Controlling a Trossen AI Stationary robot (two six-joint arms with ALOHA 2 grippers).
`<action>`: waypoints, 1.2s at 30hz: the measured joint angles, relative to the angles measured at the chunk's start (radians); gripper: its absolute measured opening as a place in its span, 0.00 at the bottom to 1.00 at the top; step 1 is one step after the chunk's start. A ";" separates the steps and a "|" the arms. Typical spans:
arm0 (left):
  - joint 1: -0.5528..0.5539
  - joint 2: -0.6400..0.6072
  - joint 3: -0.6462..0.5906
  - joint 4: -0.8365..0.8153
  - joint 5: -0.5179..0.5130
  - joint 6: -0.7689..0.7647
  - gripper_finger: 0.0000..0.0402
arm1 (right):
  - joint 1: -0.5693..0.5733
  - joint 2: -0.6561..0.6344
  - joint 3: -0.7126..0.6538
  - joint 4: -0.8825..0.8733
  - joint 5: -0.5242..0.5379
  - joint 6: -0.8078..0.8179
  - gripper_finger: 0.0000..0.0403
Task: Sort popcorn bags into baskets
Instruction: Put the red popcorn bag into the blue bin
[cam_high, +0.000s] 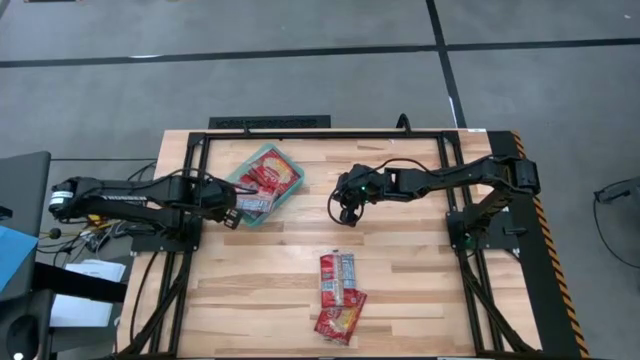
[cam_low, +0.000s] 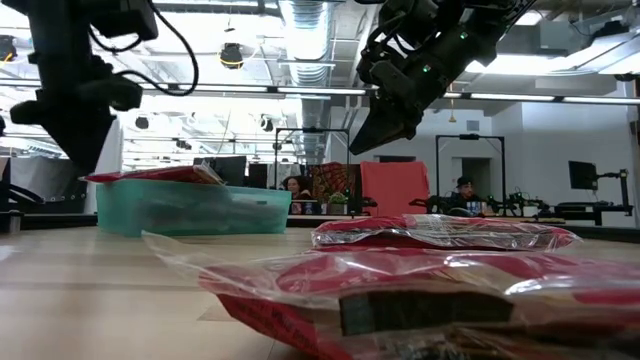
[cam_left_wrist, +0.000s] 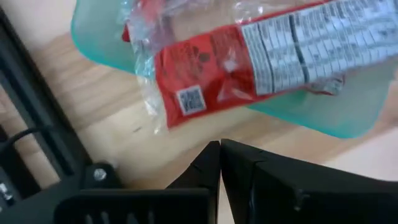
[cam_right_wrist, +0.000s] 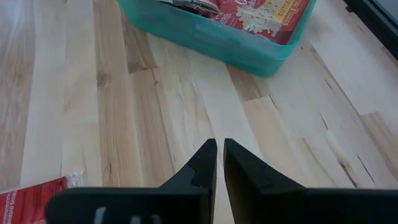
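Observation:
The teal basket (cam_high: 283, 196) stands at the table's far left, with red popcorn bags (cam_high: 268, 172) lying in it. One bag (cam_left_wrist: 261, 56) lies across the basket's rim (cam_left_wrist: 99, 46), its clear sealed end (cam_left_wrist: 152, 102) overhanging the wood. My left gripper (cam_high: 232, 216) hovers shut just off that end, short of the bag, fingertips (cam_left_wrist: 219, 148) together. My right gripper (cam_high: 347, 216) hangs slightly open above bare wood right of the basket (cam_right_wrist: 249, 56), nothing between its fingers (cam_right_wrist: 219, 146). More popcorn bags (cam_high: 338, 275) lie overlapping near the front middle.
The loose bags (cam_low: 440, 232) near the front edge lie flat, one (cam_high: 340, 320) partly under the others. A black frame (cam_high: 320, 132) runs along the table's far edge and sides. Bare wood lies between the basket (cam_low: 190, 205) and the loose bags.

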 joint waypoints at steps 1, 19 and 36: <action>0.003 0.004 -0.010 0.017 -0.010 0.000 0.00 | 0.000 0.000 0.000 -0.002 0.000 0.000 0.14; 0.129 0.009 -0.013 0.066 -0.303 0.014 0.00 | 0.000 0.000 0.000 0.005 0.000 -0.002 0.14; 0.047 0.115 0.049 0.190 0.006 0.071 0.00 | 0.016 0.072 0.000 0.204 -0.056 0.005 0.14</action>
